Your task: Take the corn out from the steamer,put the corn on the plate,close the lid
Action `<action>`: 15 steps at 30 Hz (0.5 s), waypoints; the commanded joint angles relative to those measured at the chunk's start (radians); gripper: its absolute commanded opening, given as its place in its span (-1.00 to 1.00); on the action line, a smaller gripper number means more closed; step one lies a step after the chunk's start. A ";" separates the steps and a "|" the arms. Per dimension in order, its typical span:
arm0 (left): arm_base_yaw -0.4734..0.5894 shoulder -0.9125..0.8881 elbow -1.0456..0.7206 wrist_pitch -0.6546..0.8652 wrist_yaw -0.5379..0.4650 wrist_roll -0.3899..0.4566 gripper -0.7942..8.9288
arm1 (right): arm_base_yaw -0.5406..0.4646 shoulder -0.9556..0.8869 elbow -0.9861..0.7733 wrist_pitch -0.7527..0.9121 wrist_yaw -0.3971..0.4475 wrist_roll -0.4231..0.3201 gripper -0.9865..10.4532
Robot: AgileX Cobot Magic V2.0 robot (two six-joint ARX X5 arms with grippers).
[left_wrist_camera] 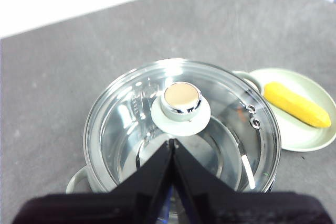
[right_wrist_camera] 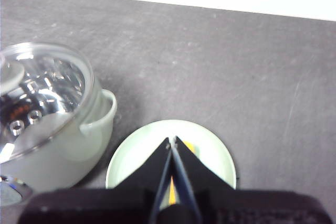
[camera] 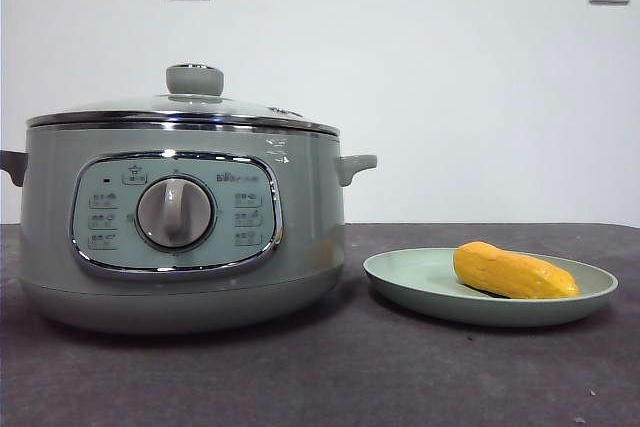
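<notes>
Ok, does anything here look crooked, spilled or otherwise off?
Nothing stands out. The lid sits level on the steamer, the corn lies inside the plate beside it, and no spill shows on the table. Both hands are shut, empty and raised: left hand over the lid, right hand over the plate.

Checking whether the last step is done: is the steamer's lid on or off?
On. The lid sits level on the steamer rim, covering it.

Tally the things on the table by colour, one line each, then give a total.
Pale green: 2, the round sage-green steamer with chrome rim, and the shallow round plate.
Clear glass: 1, the domed lid with green knob.
Yellow-orange: 1, the stubby corn cob.
Total: 4.
</notes>
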 commanded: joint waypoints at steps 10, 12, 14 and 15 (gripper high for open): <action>-0.005 -0.227 -0.293 0.178 -0.005 0.009 -0.84 | -0.001 -0.178 -0.256 0.119 0.082 0.129 -0.83; -0.004 -0.218 -0.293 0.164 -0.005 0.009 -0.84 | -0.001 -0.178 -0.256 0.122 0.112 0.142 -0.83; -0.004 -0.212 -0.293 0.157 -0.002 0.009 -0.84 | 0.000 -0.178 -0.256 0.111 0.110 0.142 -0.83; -0.004 -0.207 -0.293 0.155 -0.002 0.009 -0.84 | 0.000 -0.178 -0.256 0.103 0.111 0.142 -0.83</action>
